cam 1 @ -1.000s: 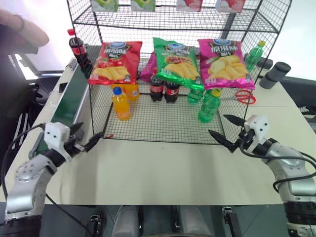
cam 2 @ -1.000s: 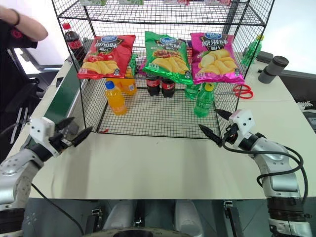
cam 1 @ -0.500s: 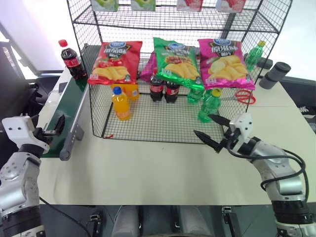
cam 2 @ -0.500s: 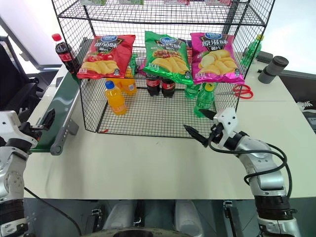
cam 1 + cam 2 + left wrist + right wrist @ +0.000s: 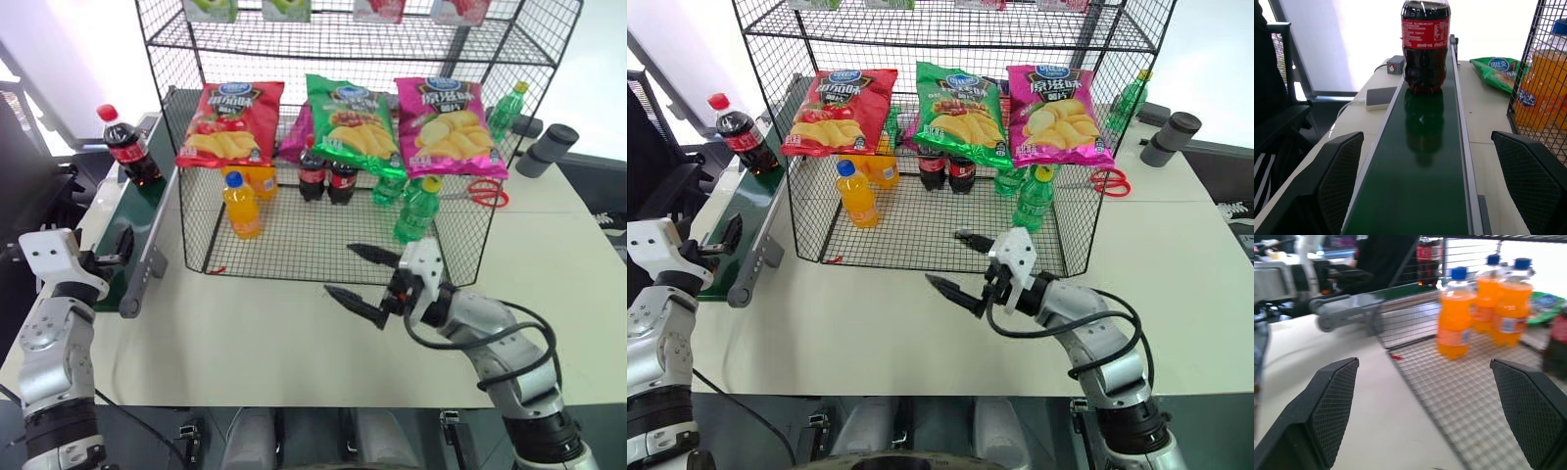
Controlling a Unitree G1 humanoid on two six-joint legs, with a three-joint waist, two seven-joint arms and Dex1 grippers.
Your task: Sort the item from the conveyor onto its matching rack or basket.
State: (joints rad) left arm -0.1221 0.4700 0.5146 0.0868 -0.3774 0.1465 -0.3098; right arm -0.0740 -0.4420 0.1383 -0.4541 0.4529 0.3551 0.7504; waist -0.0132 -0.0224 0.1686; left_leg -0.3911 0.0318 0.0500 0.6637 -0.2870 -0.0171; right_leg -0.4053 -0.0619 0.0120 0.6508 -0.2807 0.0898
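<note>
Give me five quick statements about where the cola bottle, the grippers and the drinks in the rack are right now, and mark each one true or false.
1. The cola bottle stands upright on the conveyor. True.
2. The left gripper is shut on the cola bottle. False: its fingers are open and the bottle stands farther up the belt, untouched.
3. The right gripper is open, over the table in front of the wire rack. True.
4. The orange-drink bottles have yellow caps. False: their caps are blue; the green bottles have yellow caps.
5. Three chip bags lie flat on the table. False: they hang on the rack's front.
</note>
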